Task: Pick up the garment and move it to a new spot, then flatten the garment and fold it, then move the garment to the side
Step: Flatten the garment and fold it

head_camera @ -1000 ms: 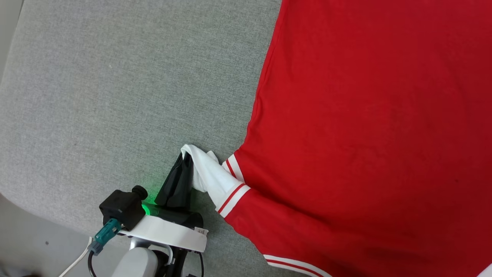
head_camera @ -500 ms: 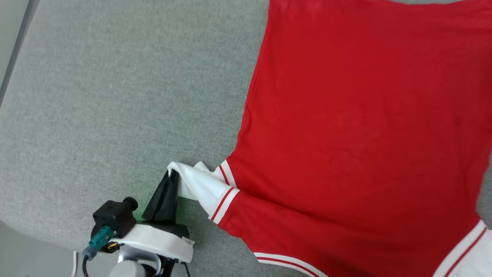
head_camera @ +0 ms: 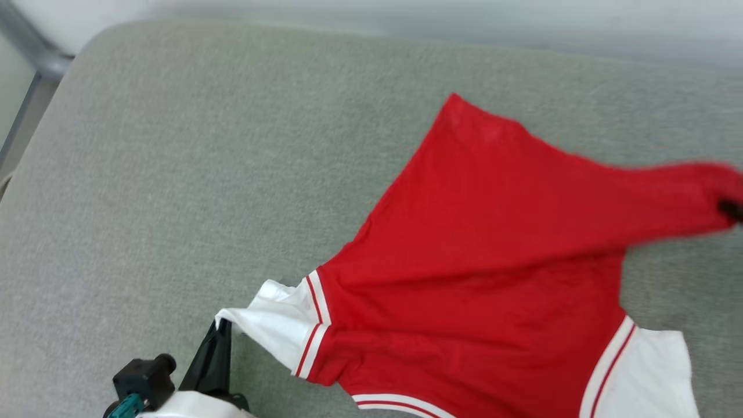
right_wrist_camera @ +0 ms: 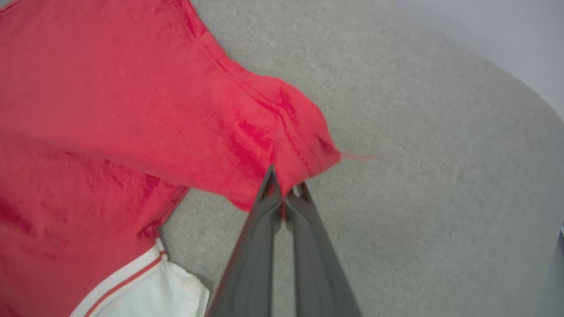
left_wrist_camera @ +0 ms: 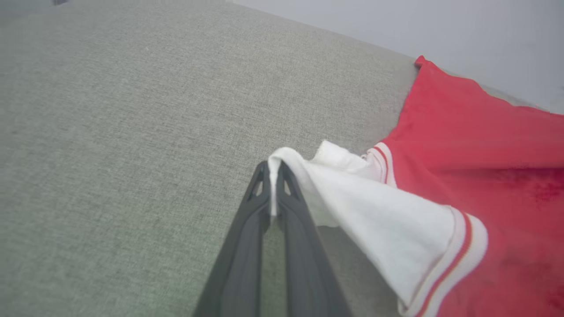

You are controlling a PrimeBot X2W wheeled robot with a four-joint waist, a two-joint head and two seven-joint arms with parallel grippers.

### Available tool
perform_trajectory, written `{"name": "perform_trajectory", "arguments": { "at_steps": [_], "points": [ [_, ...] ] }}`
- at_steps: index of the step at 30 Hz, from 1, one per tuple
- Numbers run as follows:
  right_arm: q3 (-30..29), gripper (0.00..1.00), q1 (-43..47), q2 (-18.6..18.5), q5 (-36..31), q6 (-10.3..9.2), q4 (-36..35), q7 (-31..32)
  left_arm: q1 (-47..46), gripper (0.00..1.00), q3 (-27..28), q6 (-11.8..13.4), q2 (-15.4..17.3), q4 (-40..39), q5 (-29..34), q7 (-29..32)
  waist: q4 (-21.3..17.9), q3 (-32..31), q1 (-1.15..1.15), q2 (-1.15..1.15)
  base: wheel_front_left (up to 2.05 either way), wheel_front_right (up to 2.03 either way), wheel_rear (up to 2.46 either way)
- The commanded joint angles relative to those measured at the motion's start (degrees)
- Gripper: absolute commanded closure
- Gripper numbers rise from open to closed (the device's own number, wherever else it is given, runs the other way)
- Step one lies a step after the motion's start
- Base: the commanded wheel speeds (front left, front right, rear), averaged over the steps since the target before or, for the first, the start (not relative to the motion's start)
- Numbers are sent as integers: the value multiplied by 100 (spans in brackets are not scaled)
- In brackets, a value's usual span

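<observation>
Garment [head_camera: 493, 244] lay spread on the grey fabric-covered tabletop [head_camera: 174, 174], toward the robot's right half, plain red face up, no lettering visible on that side.

Left gripper [left_wrist_camera: 273, 169] was closed on the edge of the white sleeve [left_wrist_camera: 387, 233] on the robot's left. A thin fold of white cloth was pinched right at the fingertips, and the sleeve was lifted off the surface and drawn out toward the near-left corner.

Right gripper [right_wrist_camera: 284, 187] was clamped on a red hem corner [right_wrist_camera: 304, 145]. Cloth was bunched and creased just above the tips, and that corner was raised and pulled out toward the right edge of the head view. The other hem corner [head_camera: 458, 110] rested on the tabletop at the far side. The white sleeve [head_camera: 644, 371] on the right lay flat near the front edge.

Why held so: the grips sat on roughly opposite ends, sleeve cuff versus hem corner, so a long red ridge ran taut between them. That likely gave control of the whole cloth for dragging or stretching with only two small pinches. Fingertip-only grips kept the grippers out of the fabric's way.

Judged step: moving or spreading, with folding not started. The body showed slack folds near the middle, so it was not flat yet.

Risk: both pinches were shallow, so cloth could slip out under a hard pull. The head view was blurred, so fine detail at the right grip was unclear there.
</observation>
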Motion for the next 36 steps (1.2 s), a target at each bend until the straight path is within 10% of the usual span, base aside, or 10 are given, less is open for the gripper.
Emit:
{"name": "perform_trajectory", "arguments": {
  "at_steps": [1, 24, 25, 27, 36],
  "points": [
    [-82, 100, 452, -91, 79, -6, -138, -64, 108, 100, 58, 45, 70, -41, -33, 21, -281, -313, 1, 0, 0, 0, 0],
    [-542, 100, 4262, 861, 131, -4, -54, -454, 430, 100, 100, 157, 279, -148, -129, 182, -789, -645, 1, 0, 0, 0, 0],
    [-584, 91, 4169, 895, 129, -4, -43, -529, 442, 100, 109, 167, 289, -144, -135, 174, -814, -653, 1, 0, 0, 0, 0],
    [-710, 0, 3959, 909, 91, -8, -83, -680, 473, 100, 107, 179, 306, -146, -135, 177, -846, -677, 1, 0, 0, 0, 0],
    [-1291, 0, 2919, 700, 3, -5, -1017, -1141, 470, 100, 59, 208, 315, -228, -145, 191, -811, -674, 1, 0, 0, 0, 0]
  ]
}}
